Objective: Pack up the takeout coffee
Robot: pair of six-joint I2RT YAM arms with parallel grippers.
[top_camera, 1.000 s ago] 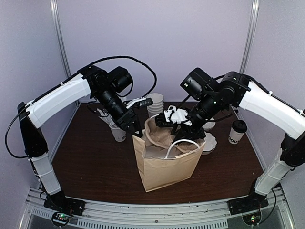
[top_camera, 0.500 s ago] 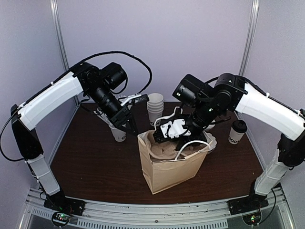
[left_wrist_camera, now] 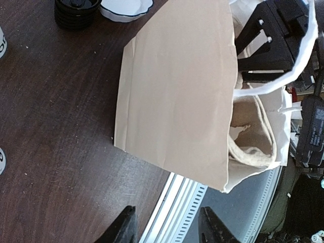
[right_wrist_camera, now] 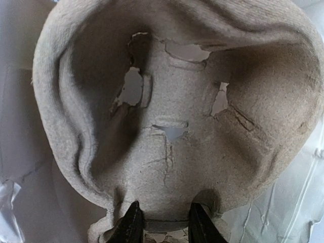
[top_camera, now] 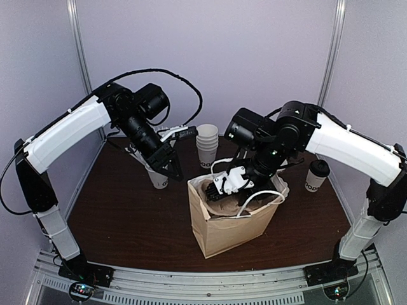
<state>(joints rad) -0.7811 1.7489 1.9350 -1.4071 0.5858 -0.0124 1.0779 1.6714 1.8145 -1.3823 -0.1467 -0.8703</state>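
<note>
Two arms frame the job. My left arm (top_camera: 70,130) reaches over the back-left of the desk (top_camera: 121,216), and my right arm (top_camera: 350,143) bends down into the bag (top_camera: 226,222), which stands open-mouthed at the middle. Inside it sits the carrier (right_wrist_camera: 167,131), with its wells facing the wrist camera.

The right fingers (top_camera: 219,189) are down in the bag's mouth, drawn in around the carrier's near rim. I think they are pinching it, though the contact sits at the very bottom of the wrist view. The left fingers (top_camera: 172,170) hang spread apart and hold nothing, just behind the bag's left corner.

The coffee (top_camera: 316,176) stands upright on the desk with its black lid (top_camera: 318,166) on, to the right of the bag and apart from it. From the right fingers it lies to the right, past the bag's right wall. From the left fingers it lies across the whole bag, so I judge the right arm much the nearer. The cup's long axis is vertical, so I'd take it from the side once the carrier is let go, then lift it over the rim.
</note>
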